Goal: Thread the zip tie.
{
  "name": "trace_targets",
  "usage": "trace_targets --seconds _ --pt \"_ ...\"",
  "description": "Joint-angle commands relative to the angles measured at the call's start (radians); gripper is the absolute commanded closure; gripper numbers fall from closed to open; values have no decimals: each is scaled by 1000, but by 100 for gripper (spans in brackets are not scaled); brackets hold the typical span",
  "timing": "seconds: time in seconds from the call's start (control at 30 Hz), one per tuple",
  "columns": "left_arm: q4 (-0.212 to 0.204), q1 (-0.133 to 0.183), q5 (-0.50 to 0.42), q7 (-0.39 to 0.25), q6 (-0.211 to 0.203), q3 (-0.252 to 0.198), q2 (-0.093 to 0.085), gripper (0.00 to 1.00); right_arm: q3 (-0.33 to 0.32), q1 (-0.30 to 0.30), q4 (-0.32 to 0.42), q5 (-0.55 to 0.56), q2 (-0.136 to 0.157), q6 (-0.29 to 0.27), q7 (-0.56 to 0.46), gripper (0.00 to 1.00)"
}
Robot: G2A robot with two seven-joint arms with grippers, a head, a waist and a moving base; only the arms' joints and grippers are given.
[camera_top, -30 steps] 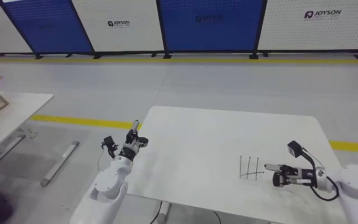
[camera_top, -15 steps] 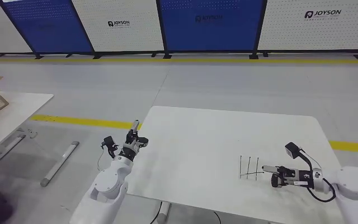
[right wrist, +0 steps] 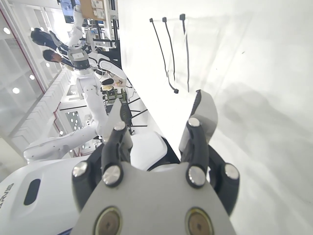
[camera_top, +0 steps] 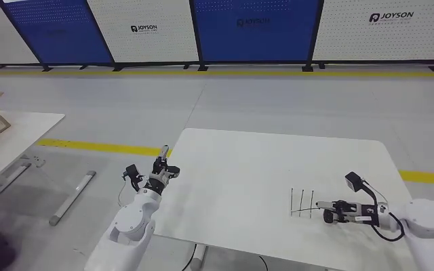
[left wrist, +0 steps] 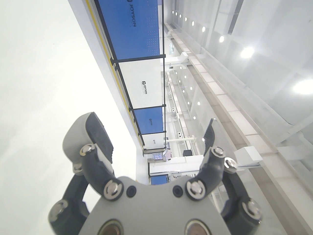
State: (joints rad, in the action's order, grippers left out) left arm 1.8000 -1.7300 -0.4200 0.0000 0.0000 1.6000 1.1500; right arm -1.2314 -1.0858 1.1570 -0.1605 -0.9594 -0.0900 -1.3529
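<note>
Four zip ties point(right wrist: 187, 57), table point(camera_top: 258, 176), right gripper point(right wrist: 158, 97) nearby

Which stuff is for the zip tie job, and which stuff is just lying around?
For the job:
- zip ties on the white table
- right claw, open, near them
- left claw, open, at the table's other side

Just lying about:
- grey bar on the floor
- second table off to the side
- blue and white panels behind

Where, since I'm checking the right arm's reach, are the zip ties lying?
In the top view the zip ties lie on the white table toward its near right corner, just ahead of the open right gripper.
</note>
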Motion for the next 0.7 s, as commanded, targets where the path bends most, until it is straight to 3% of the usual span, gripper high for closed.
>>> trace_targets --seconds 0.0,0.67 --pt "0 0 0 0 0 0 0 0 3 4 -7 0 1 3 1 46" --pt "0 0 0 0 0 0 0 0 56 45 -75 8 -5 25 20 66"
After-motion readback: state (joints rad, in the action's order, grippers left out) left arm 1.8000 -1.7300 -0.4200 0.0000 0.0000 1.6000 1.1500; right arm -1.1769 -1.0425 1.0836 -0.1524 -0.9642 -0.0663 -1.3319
